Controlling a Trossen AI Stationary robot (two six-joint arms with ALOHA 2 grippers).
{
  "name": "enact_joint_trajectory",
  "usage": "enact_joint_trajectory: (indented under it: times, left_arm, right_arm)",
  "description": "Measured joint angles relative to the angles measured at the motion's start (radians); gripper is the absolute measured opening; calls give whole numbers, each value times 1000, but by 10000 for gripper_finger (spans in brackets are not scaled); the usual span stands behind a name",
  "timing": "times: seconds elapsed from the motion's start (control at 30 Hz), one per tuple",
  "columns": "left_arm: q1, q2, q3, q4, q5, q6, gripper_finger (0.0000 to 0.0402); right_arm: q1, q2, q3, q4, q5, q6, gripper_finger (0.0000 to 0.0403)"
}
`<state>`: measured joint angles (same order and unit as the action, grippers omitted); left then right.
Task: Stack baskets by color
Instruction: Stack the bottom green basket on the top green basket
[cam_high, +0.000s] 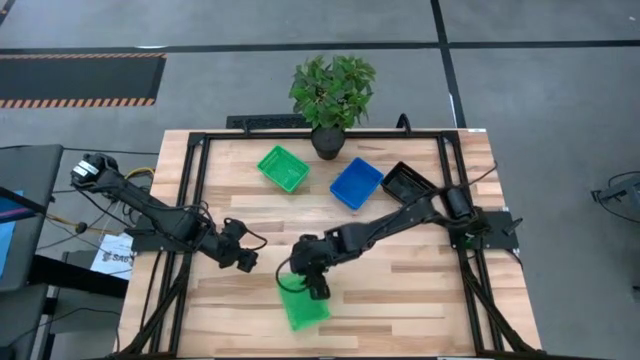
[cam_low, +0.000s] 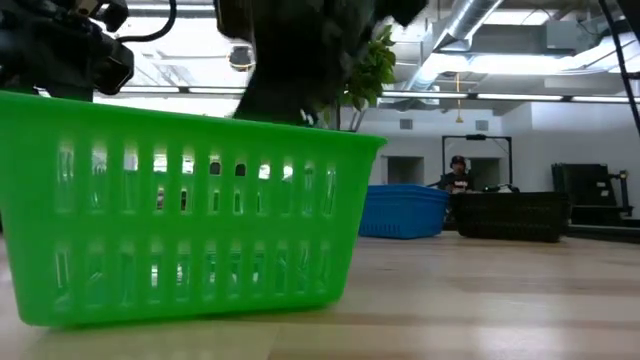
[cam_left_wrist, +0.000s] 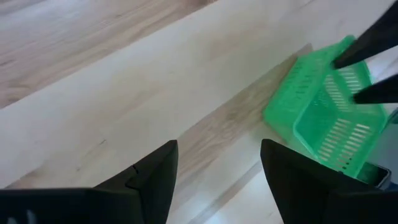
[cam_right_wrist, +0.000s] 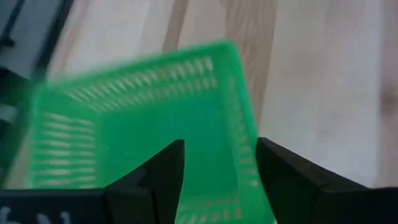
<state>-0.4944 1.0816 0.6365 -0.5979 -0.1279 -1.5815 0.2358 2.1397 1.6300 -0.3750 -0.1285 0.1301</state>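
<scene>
Pale wood table (cam_high: 400, 290); both end effectors wide, right end effector (cam_high: 316, 289) over green basket (cam_high: 303, 307).

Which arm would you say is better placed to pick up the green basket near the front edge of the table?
The right. Its open right gripper hangs directly over the near green basket, the basket wall between its fingers in the wrist view. The open left gripper sits off to the side above bare table.
</scene>
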Motion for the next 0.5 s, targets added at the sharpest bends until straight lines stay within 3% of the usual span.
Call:
enact_joint_trajectory:
  times: [0.37,0.5]
  left_arm:
    - [-4,0,0,-12,-12,-25,218]
    - [-4,0,0,-3,-16,-33,218]
  right_arm:
    - [-1,32,2,-5,22,1,221]
    - [-1,28,1,-40,22,78,221]
